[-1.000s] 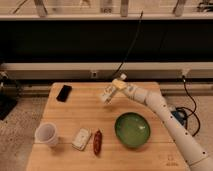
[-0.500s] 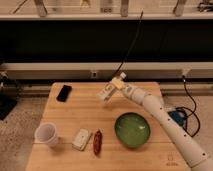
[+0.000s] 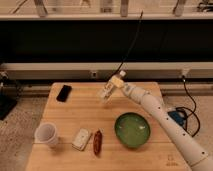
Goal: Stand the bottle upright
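Hovering above the back middle of the wooden surface (image 3: 65, 120), the claw (image 3: 111, 90) is clamped on the bottle (image 3: 106, 93), which hangs tilted, its lower end pointing down and to the left, clear of the wood. The pickup looks done, but the bottle is not yet vertical nor set down, so turning it upright, lowering it to the wood and releasing remain. Farther out lie a green bowl (image 3: 132, 129) toward the front right, a reddish-brown oblong item (image 3: 97, 142) and a flat white block (image 3: 81, 139) just beside it, a white cup (image 3: 46, 135) at front left, and a black phone (image 3: 63, 93) at back left.
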Robot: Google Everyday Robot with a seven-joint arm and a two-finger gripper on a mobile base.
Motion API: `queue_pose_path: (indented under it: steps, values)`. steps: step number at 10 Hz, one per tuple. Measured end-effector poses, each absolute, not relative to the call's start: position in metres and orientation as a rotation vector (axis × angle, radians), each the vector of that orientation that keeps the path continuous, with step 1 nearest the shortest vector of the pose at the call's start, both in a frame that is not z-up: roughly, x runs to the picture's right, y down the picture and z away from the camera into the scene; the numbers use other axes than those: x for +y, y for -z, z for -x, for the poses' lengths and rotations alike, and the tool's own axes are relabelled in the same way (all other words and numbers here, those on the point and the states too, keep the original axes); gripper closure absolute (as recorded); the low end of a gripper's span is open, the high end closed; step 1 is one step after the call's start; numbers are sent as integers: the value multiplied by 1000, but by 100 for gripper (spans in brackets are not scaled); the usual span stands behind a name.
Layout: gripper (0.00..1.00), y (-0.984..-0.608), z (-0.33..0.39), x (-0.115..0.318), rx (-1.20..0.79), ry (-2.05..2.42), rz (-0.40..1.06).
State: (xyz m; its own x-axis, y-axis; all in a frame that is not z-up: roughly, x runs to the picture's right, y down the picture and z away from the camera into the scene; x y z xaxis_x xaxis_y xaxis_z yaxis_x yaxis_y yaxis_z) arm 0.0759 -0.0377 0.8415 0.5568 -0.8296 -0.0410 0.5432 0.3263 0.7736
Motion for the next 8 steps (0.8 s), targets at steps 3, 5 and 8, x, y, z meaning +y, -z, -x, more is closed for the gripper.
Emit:
queue_pose_path:
  steps: [3,5,8]
  values:
    - [97,-843,-74,-40,-367,978,-853]
    - [97,-844,-74,-42,-340,1001,-871]
    - [97,-845,-73,-45,-297,1043,-895]
